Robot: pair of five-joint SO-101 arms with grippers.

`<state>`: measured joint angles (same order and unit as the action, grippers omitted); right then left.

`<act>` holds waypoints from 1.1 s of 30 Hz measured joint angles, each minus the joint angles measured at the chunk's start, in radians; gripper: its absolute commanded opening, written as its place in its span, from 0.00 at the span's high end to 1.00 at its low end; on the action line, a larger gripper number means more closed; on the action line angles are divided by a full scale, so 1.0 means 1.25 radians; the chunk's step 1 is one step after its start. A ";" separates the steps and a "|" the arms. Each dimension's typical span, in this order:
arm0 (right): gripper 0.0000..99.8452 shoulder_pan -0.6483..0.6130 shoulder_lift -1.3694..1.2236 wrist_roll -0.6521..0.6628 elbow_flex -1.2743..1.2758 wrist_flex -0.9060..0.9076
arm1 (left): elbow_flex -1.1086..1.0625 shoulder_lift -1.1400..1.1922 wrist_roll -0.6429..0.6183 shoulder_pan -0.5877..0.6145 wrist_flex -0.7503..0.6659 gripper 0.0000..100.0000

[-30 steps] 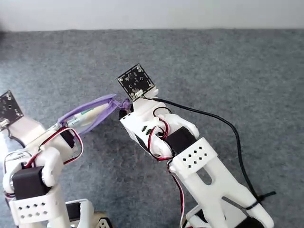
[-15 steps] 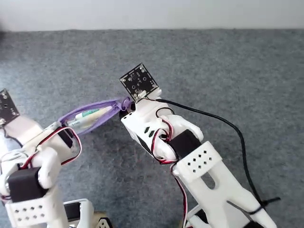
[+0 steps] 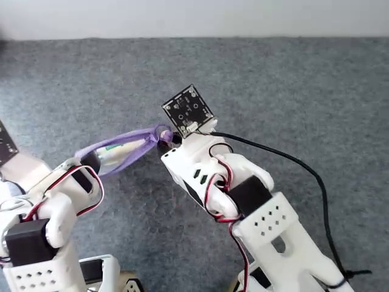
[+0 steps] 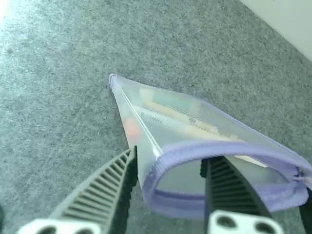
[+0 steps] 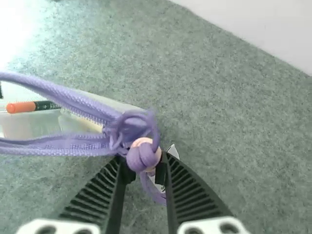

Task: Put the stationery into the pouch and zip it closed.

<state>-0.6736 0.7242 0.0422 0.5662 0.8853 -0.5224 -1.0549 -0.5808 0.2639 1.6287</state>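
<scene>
**A:** Where could this go wrong?

**B:** At the pull. The right gripper has its fingers clenched on that knotted cord and bead. A round bead can squirt out from between the fingers under a hard tug.

**A:** And the other end?

**B:** The left gripper is open around the pouch, which sits between its fingers and runs out beyond their tips. The pouch hangs off the carpet, held by the right fingers only. If the left grip, once closed, is weaker than the drag of the zip, the whole pouch will slide instead of the slider.

**A:** Is the zip done?

**B:** No. The two tapes part just past the right fingertips, and the mouth gapes at the left fingers. The pens lie inside, close behind the tapes (one has an orange cap). If the pouch tips mouth-down, they could slide out. The mesh wall could also bunch into the slider and jam it.

**A:** Any room to work?

**B:** Plenty. There is bare carpet beyond both sets of fingertips, and the wall is well apart. The tight spot is between the grippers, since both arms stand near each other. The cable trails behind the right fingers, and I judge a wide swing could snag it.
</scene>
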 measured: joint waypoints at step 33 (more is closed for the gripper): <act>0.99 0.000 0.036 0.147 -0.053 -0.171 | 0.034 -0.351 0.032 -0.237 0.085 0.79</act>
<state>-0.6736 0.7687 0.2263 0.5002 0.6720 -0.4795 -1.4937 -0.5409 -0.0322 1.7346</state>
